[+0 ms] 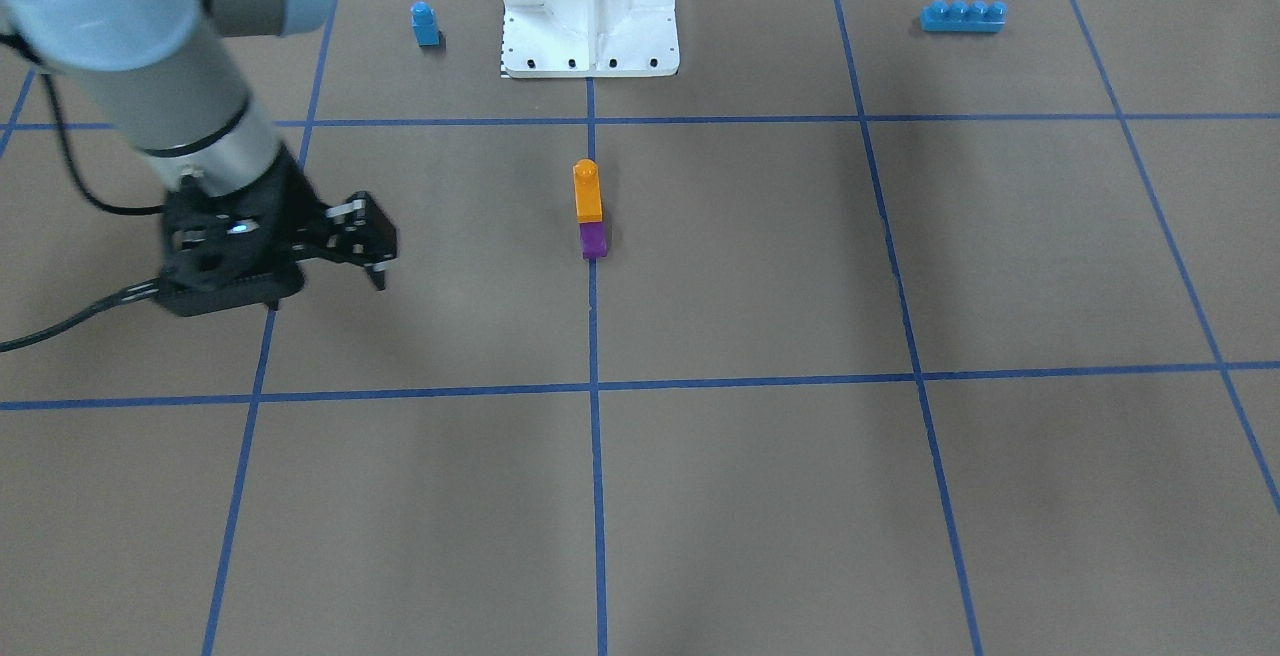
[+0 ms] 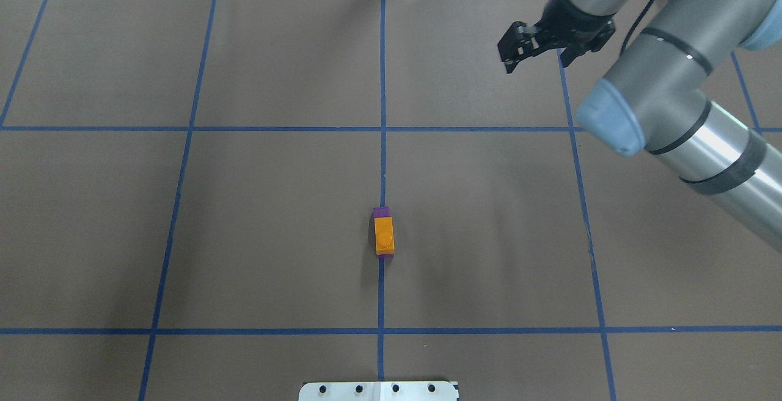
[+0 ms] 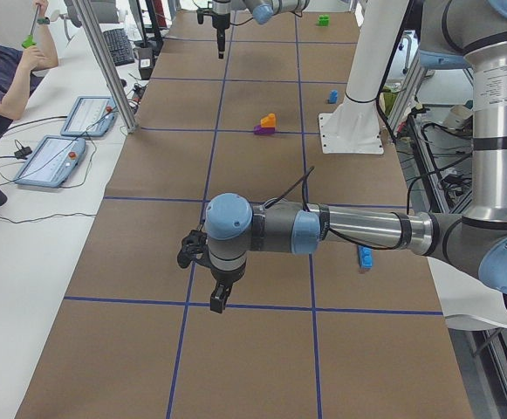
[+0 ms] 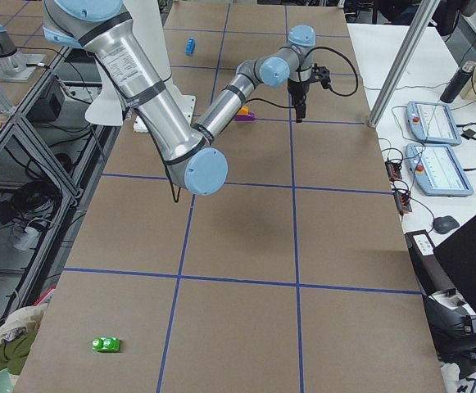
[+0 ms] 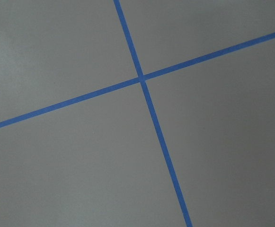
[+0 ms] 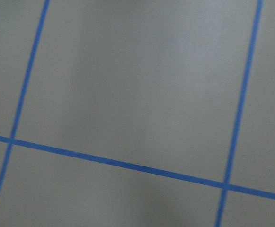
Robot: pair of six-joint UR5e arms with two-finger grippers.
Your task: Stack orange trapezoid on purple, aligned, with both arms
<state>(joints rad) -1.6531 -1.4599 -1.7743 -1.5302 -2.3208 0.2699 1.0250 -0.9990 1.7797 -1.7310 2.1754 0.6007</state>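
Note:
The orange trapezoid [image 1: 588, 191] sits on top of the purple [image 1: 594, 239] brick near the table's middle, on the blue centre line; from overhead the orange trapezoid [image 2: 384, 236] covers most of the purple [image 2: 382, 211]. Neither gripper touches the stack. My right gripper [image 2: 536, 63] hangs open and holds nothing, well off to the far right of the stack, and also shows as the right gripper [image 1: 325, 294] in the front-facing view. My left gripper [image 3: 218, 301] appears only in the exterior left view, far from the stack, and I cannot tell its state. Both wrist views show bare table.
A blue single-stud brick [image 1: 425, 24] and a long blue four-stud brick [image 1: 963, 16] lie either side of the white base pedestal [image 1: 590, 6]. A green brick [image 4: 106, 345] lies at the table's right end. A seated person [image 3: 9, 70] and control tablets [image 3: 61, 157] are beside the table.

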